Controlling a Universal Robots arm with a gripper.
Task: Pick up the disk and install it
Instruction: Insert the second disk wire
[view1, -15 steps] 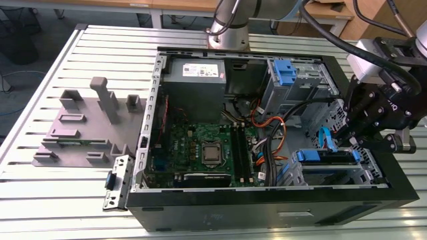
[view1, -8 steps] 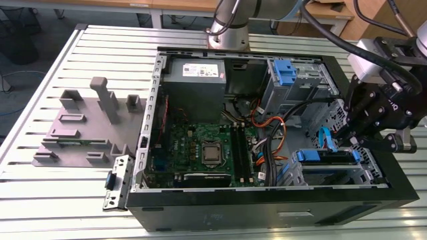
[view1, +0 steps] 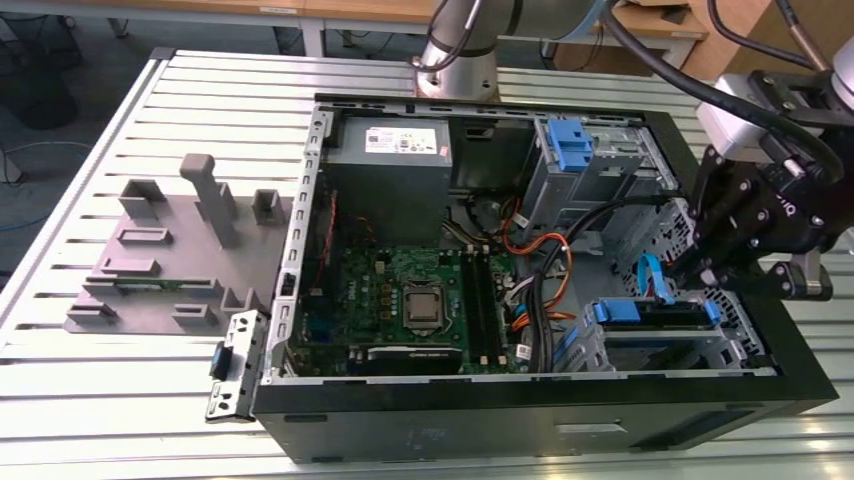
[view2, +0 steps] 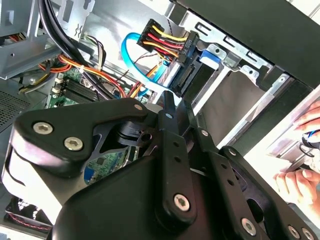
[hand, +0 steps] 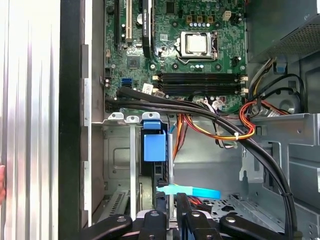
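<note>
The disk (view1: 650, 312), dark with blue rails at its ends, sits in the drive bay at the front corner of the open computer case, on the exterior view's right. In the first wrist view its blue rail (hand: 153, 144) shows edge-on in the bay. My gripper (view1: 699, 270) hangs just above the bay with its fingers (hand: 176, 212) together and nothing visibly between them. In the second wrist view the fingertips (view2: 168, 106) point at a black connector (view2: 186, 76) with red, yellow and black wires.
A light blue data cable (hand: 192, 191) loops just by the fingers. Thick black cables (hand: 260, 150) cross the case over the motherboard (view1: 414, 300). A grey power-supply box (view1: 390, 150) stands at the back. A grey fixture (view1: 174, 250) lies outside the case. A person's hand (view2: 300, 175) is nearby.
</note>
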